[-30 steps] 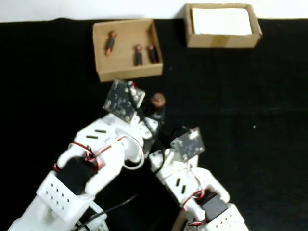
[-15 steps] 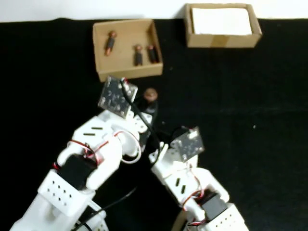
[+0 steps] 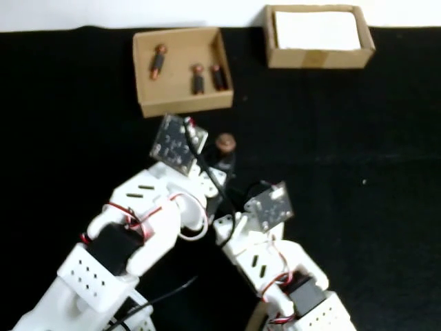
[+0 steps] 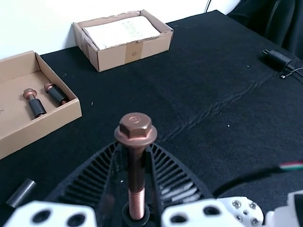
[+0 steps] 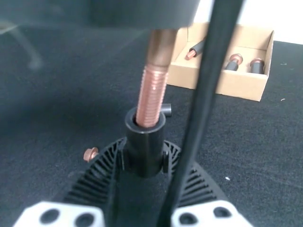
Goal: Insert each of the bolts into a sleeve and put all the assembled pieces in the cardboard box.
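My left gripper (image 4: pixel 136 158) is shut on a copper bolt (image 4: pixel 136 142), which stands upright with its hex head up. The bolt's threaded end (image 5: pixel 151 101) sits in the mouth of a black sleeve (image 5: pixel 145 142), and my right gripper (image 5: pixel 145 158) is shut on that sleeve from below. From above, the bolt head (image 3: pixel 225 143) shows just in front of the cardboard box (image 3: pixel 145 72), and the left arm hides the sleeve. Three assembled pieces (image 3: pixel 198 78) lie inside the box.
A loose black sleeve (image 4: pixel 21 193) and a loose copper bolt (image 5: pixel 90 154) lie on the black table near the grippers. A second box (image 3: pixel 317 56) with white filling stands at the back right. A black cable (image 5: pixel 203 118) crosses close before the right wrist camera.
Half a second ago the left gripper with the bolt had swung toward the cardboard box. It is now back where it was a second ago. The right arm has stayed put.
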You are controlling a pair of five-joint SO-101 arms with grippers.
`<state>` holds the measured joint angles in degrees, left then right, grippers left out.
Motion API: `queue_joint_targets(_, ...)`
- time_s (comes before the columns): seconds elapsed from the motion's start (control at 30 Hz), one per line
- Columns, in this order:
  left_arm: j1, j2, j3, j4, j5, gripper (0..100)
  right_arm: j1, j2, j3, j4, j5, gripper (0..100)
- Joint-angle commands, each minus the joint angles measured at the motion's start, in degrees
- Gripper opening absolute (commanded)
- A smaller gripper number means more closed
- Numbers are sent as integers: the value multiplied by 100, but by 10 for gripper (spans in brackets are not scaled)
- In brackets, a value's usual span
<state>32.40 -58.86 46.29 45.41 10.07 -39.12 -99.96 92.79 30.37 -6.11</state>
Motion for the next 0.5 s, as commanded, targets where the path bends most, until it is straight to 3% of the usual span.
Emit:
queue_joint_targets(0.0, 66, -4, -22, 123, -26, 9, -31, -31, -75, -119, -62, 9)
queue_joint_targets(0.2, -312, 4, -22, 554, -26, 14, -31, -31, -75, -119, -62, 9)
queue_joint_targets(0.37, -462, 4, -48, 1169, 9, 132, -31, -22, -75, -119, -62, 9)
queue_joint_targets(0.47, -462, 4, -66, 1486, 9, 152, -31, -4, -75, -119, -62, 9)
